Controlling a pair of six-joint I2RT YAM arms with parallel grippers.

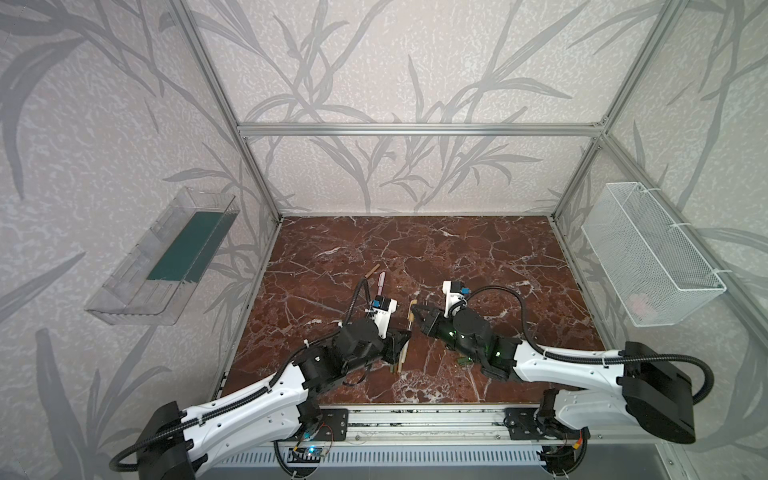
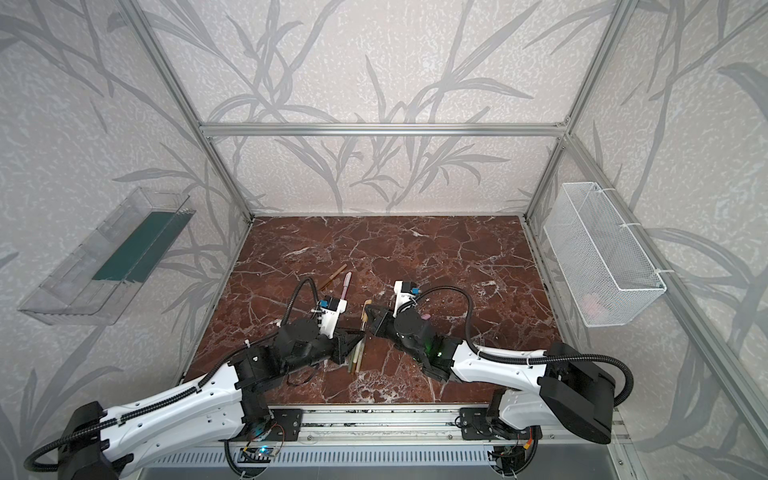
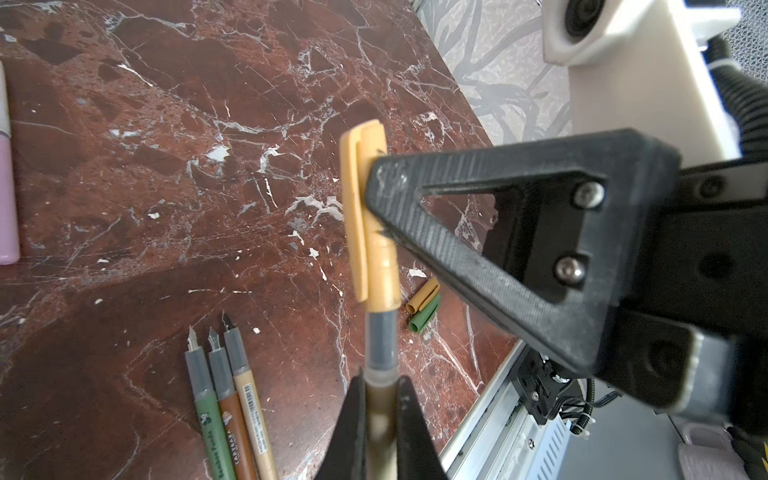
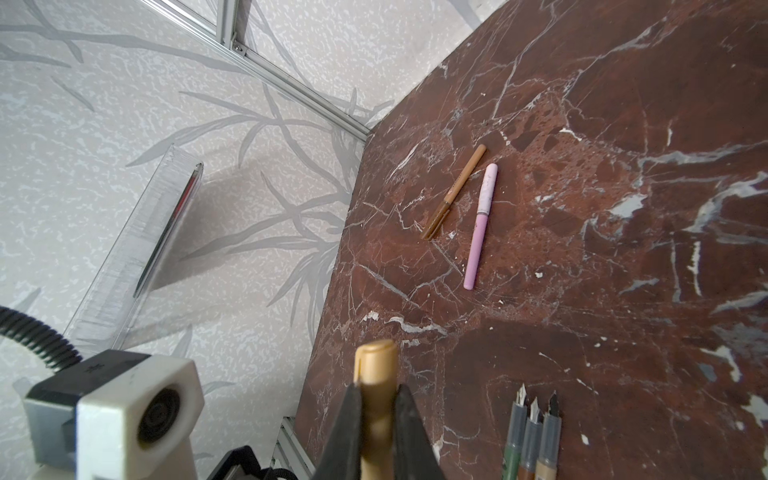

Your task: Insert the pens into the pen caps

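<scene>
The left fingers (image 3: 349,432) are closed on the barrel of an olive-gold pen (image 3: 381,336). The right fingers (image 4: 343,432) are clamped on a gold-tan cap (image 3: 380,270). Pen and cap are held together above the bench (image 3: 166,166), near its front middle. The cap covers the nib, but the pen's grey grip section shows bare below it, so this pair looks only partly seated.

Two pens look finished: a pink capped pen (image 4: 480,224) and a brown capped pen (image 4: 453,191) lie side by side farther back.

Three uncapped pens (image 3: 220,370), green, brown and tan, lie together with their nibs bare. Two loose caps (image 3: 423,297), gold-tan and green, touch each other nearby. No third loose cap can be made out. By that count, roughly a third of the job looks done.
</scene>
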